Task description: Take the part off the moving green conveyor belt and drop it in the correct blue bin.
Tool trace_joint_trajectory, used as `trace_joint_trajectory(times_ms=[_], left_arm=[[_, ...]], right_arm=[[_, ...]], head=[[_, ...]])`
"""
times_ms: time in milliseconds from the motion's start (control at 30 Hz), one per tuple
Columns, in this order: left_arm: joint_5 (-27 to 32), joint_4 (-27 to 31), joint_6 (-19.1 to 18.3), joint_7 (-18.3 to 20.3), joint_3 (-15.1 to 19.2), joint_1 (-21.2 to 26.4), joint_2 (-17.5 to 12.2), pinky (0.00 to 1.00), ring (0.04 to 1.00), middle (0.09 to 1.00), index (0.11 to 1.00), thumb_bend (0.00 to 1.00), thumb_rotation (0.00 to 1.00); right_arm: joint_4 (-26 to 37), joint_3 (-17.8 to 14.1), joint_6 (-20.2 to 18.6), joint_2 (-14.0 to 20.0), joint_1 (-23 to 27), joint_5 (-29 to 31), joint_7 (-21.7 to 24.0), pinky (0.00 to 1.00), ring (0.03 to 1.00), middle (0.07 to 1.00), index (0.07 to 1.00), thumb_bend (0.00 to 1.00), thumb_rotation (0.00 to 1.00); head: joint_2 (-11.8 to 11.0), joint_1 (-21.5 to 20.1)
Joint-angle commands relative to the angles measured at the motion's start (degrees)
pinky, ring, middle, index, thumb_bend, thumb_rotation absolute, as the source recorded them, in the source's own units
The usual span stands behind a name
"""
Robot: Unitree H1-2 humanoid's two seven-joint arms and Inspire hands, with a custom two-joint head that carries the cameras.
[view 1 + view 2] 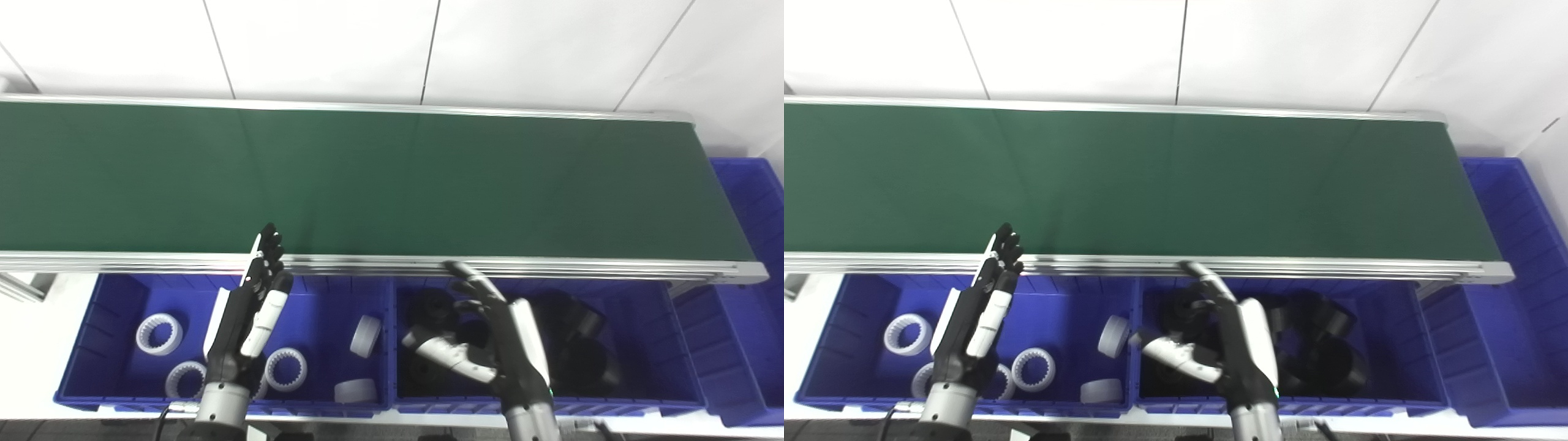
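The green conveyor belt point(392, 184) runs across the view with no part on it. Below its near rail stand two blue bins side by side. The left bin point(116, 312) holds several white ring and disc parts point(159, 334). The right bin point(667, 331) holds several black parts point(582, 361). My left hand point(248, 318) hovers over the left bin, open, fingers straight and pointing at the belt's edge. Open as well, my right hand point(496, 334) hangs over the right bin with fingers spread and thumb out to the left. Neither hand holds anything.
A third blue bin point(753, 257) stands past the belt's right end. The belt's metal rail point(392, 264) runs between the hands and the belt. White wall panels rise behind the belt.
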State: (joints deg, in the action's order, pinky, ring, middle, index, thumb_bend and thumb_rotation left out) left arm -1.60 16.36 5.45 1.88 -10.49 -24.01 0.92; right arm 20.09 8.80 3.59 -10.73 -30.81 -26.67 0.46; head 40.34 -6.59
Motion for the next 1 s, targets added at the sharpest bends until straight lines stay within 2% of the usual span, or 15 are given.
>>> trace_joint_trajectory(times_ms=[0,67,167,267,467,633,833,967], left_arm=[[-1.71,0.66,5.19,-0.78,0.14,-0.86,0.17,1.0,1.0,1.0,1.0,0.68,0.81],[-2.88,0.04,6.9,-1.27,0.34,-1.37,0.21,1.0,1.0,1.0,1.0,0.71,0.8],[-3.28,-1.08,9.53,-1.63,0.37,-1.88,0.19,1.0,1.0,1.0,1.0,0.7,0.78],[-3.02,-1.9,11.46,-1.39,0.29,-2.35,-0.06,1.0,1.0,1.0,1.0,0.68,0.75],[-4.52,-2.49,12.56,-1.62,0.03,-3.15,0.19,0.99,1.0,1.0,1.0,0.68,0.75],[-4.84,-3.51,13.21,-2.0,0.04,-3.24,0.68,0.98,1.0,1.0,1.0,0.67,0.75],[-4.35,-3.98,13.02,-2.08,0.3,-2.83,0.6,0.97,1.0,1.0,1.0,0.68,0.76],[-4.1,-3.64,12.24,-2.02,0.53,-2.66,0.56,0.97,1.0,1.0,1.0,0.68,0.77]], right_arm=[[-3.82,0.15,8.86,-3.91,-0.65,4.3,-6.58,0.76,0.845,0.891,0.881,0.56,0.68],[-6.96,-0.37,12.4,-3.59,-0.31,5.53,-9.95,0.81,0.87,0.925,0.918,0.57,0.78],[-10.53,-0.46,17.28,-3.08,0.45,6.33,-13.55,0.84,0.892,0.937,0.938,0.67,0.9],[-12.89,0.11,20.53,-2.72,0.93,7.05,-15.42,0.84,0.9,0.946,0.961,0.64,0.98],[-15.22,0.65,22.66,-1.93,1.48,6.39,-17.38,0.84,0.91,0.967,0.981,0.69,1.0],[-16.0,2.6,23.28,0.43,2.45,8.99,-17.05,0.89,0.961,0.999,0.999,0.66,1.0],[-16.89,5.64,23.31,3.33,4.07,6.99,-20.44,0.91,0.957,1.0,1.0,0.68,1.0],[-17.95,7.68,23.32,5.36,5.62,3.93,-24.59,0.9,0.953,0.996,0.994,0.68,1.0]], head=[[-0.55,0.76],[-1.14,1.17],[-1.89,1.24],[-3.01,0.69],[-4.5,0.95],[-5.36,1.29],[-5.79,0.63],[-6.02,-0.18]])
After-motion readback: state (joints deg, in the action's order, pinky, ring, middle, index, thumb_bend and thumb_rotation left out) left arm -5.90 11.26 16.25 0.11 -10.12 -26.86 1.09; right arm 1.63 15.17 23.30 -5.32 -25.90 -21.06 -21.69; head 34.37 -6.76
